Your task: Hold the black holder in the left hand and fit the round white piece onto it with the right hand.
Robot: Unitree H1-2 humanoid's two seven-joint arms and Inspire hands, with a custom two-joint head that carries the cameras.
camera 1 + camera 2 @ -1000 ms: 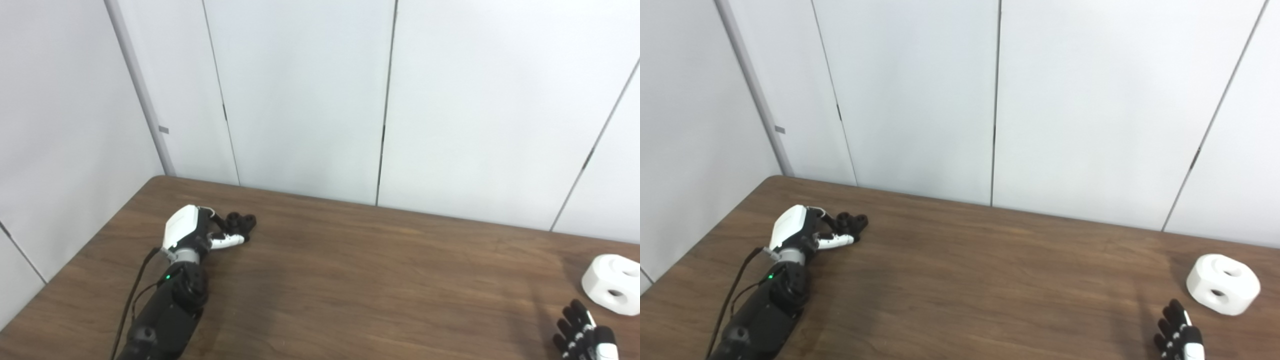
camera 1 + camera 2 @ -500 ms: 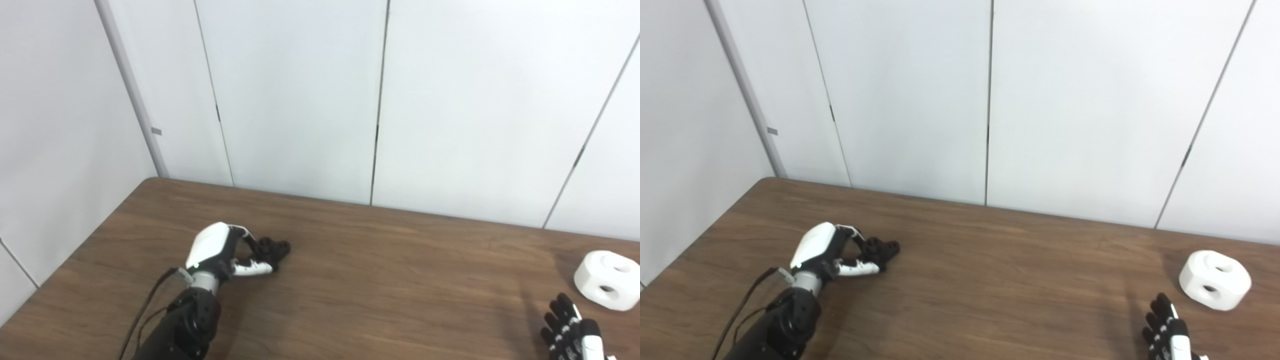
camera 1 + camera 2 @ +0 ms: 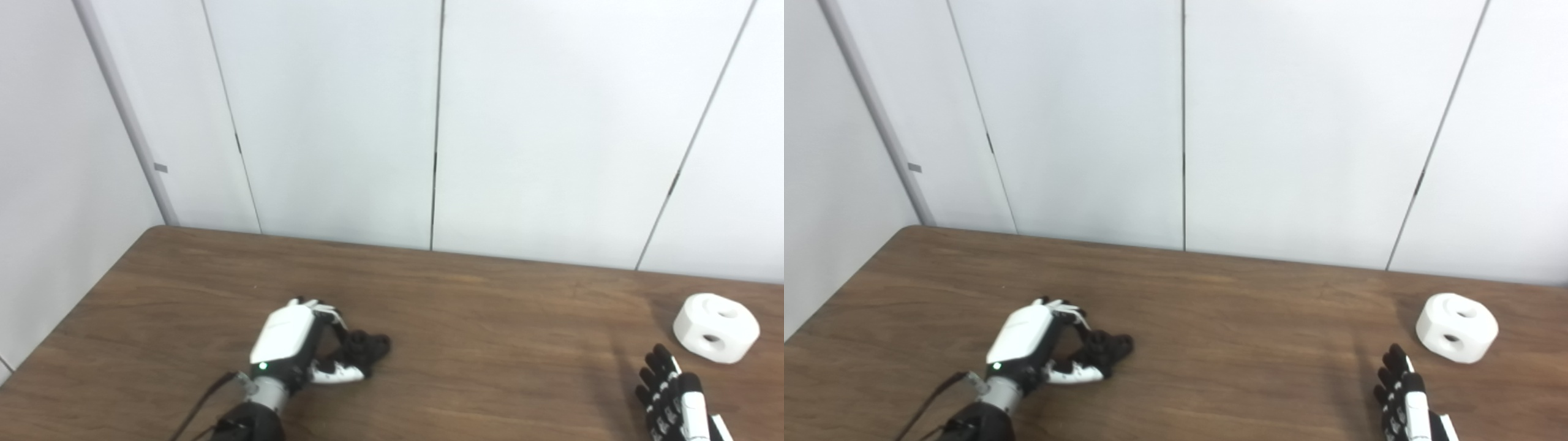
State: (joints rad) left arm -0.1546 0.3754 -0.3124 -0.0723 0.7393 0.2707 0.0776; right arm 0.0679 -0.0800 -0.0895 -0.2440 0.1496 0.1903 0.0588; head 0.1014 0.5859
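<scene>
Your left hand (image 3: 294, 343) lay low on the tabletop (image 3: 478, 343), fingers closed around the black holder (image 3: 366, 349). The round white piece (image 3: 715, 327) (rigid, probably light, slick) sat at far right; grip its rim. Your right hand (image 3: 674, 398) waited near it, fingers spread, empty

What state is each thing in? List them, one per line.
Left hand: fingers curled around the black holder, low over the table.
Black holder: gripped, its end poking out past the fingers.
White piece: resting on the table, untouched, holes showing.
Right hand: fingers apart, holding nothing, just short of the white piece.
Table: bears the white piece.
</scene>
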